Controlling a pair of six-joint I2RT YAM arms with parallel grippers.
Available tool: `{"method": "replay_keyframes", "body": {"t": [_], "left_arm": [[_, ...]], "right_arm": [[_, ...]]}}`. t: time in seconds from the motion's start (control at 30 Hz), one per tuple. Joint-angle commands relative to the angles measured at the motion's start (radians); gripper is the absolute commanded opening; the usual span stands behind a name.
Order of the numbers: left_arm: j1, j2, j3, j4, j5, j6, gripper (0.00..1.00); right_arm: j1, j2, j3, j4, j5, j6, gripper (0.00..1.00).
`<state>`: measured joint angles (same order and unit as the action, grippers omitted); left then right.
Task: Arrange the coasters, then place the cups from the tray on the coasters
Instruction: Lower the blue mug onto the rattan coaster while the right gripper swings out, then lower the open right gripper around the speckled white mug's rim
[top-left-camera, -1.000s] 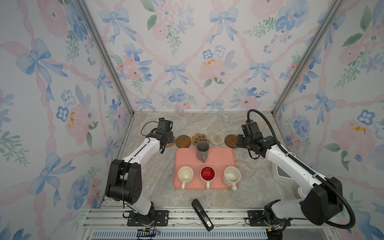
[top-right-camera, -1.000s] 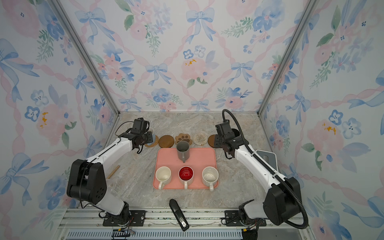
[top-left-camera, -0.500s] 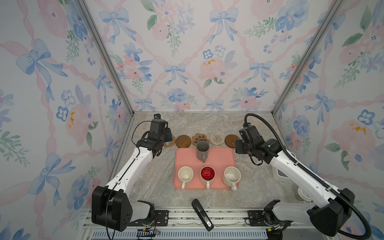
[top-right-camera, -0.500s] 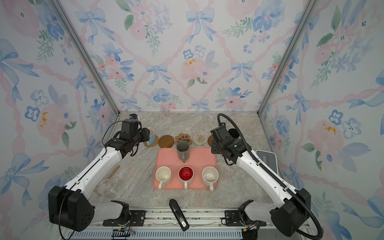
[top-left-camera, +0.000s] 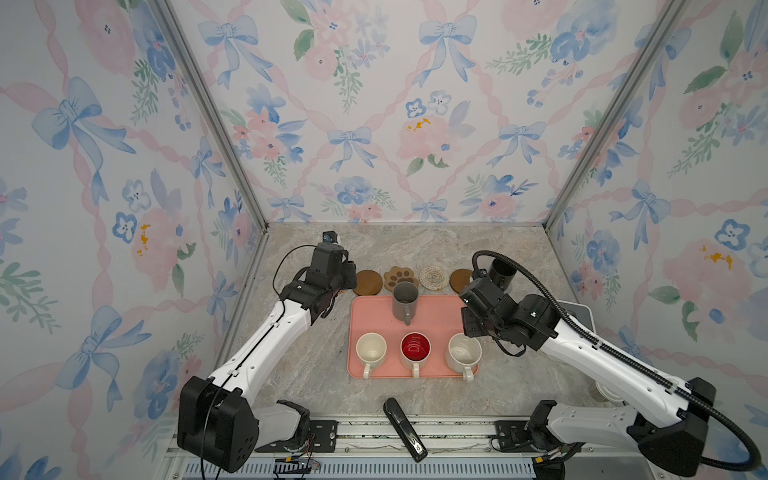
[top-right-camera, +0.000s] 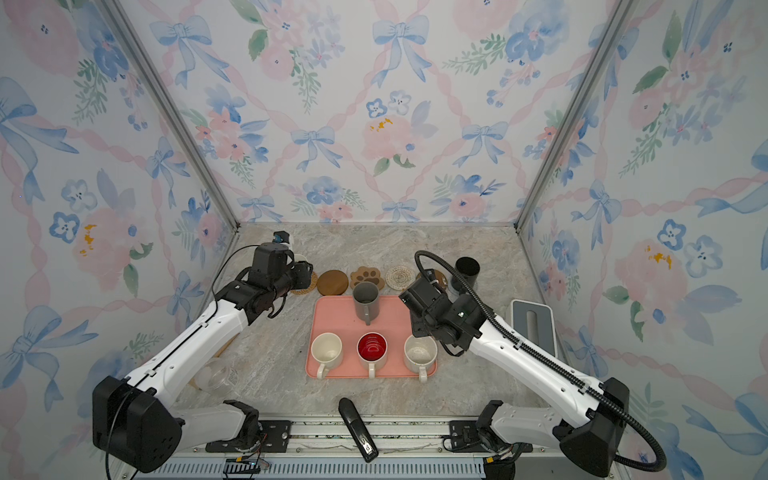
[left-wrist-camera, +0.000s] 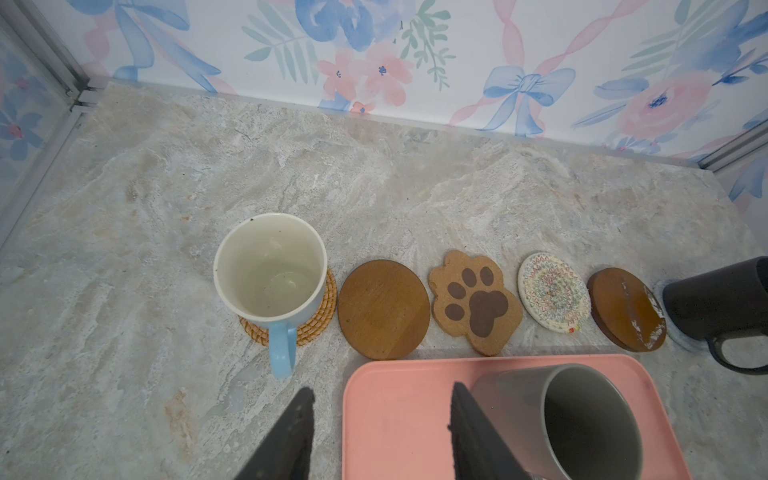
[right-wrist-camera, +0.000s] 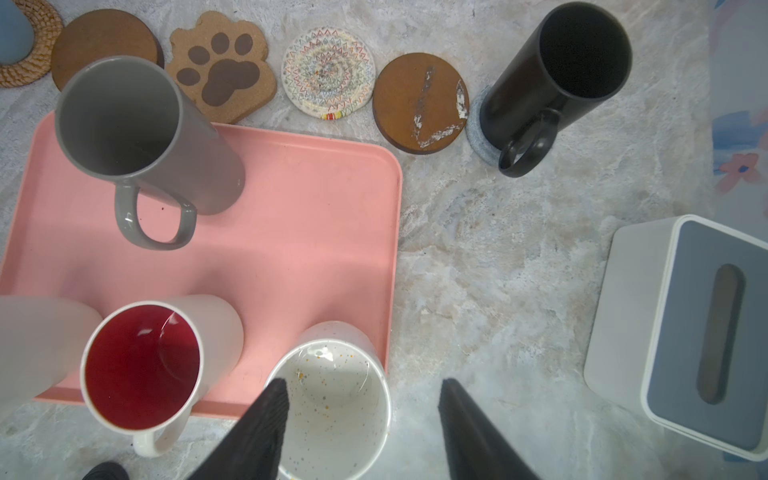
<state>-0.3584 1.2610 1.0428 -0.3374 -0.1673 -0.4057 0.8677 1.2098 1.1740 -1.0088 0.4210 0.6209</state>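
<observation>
In a top view your tray (top-left-camera: 374, 320) lies long side across the table (top-left-camera: 316, 386), with the grey mug (top-left-camera: 405, 299) on it, handle toward the front. The left wrist view shows the light blue mug (left-wrist-camera: 270, 266) on the rattan coaster (left-wrist-camera: 324, 320), handle toward the spread, empty left end effector (left-wrist-camera: 382, 388). In the right wrist view the right end effector (right-wrist-camera: 365, 380) is spread and empty over the speckled mug (right-wrist-camera: 332, 399); the cream mug (right-wrist-camera: 37, 345) is blurred and cut off.

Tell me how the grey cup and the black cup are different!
The grey cup is light grey, while the black cup is black. The grey cup stands on the pink tray, but the black cup stands off it on the table. The black cup sits on a pale blue coaster, and the grey cup has no coaster under it yet. Both are tall, upright mugs with one handle.
</observation>
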Motion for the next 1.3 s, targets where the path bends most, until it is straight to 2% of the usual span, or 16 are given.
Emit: {"method": "replay_keyframes", "body": {"t": [0.0, 0.17, 0.33, 0.77, 1.27], "left_arm": [[-0.011, -0.035, -0.025, 0.02, -0.005, -0.022, 0.49], [-0.019, -0.057, -0.041, 0.037, 0.011, -0.026, 0.49], [-0.029, -0.067, -0.053, 0.051, 0.015, -0.031, 0.49], [-0.032, -0.107, -0.103, 0.083, 0.02, -0.045, 0.49], [-0.033, -0.096, -0.129, 0.083, 0.027, -0.062, 0.49]], "right_arm": [[0.073, -0.024, -0.055, -0.079, 0.033, 0.121, 0.61], [0.165, -0.084, -0.143, -0.055, 0.016, 0.238, 0.61], [0.222, -0.1, -0.18, -0.116, 0.019, 0.318, 0.61], [0.316, -0.035, -0.256, -0.033, -0.079, 0.375, 0.61], [0.321, -0.008, -0.324, 0.048, -0.127, 0.396, 0.62]]}}
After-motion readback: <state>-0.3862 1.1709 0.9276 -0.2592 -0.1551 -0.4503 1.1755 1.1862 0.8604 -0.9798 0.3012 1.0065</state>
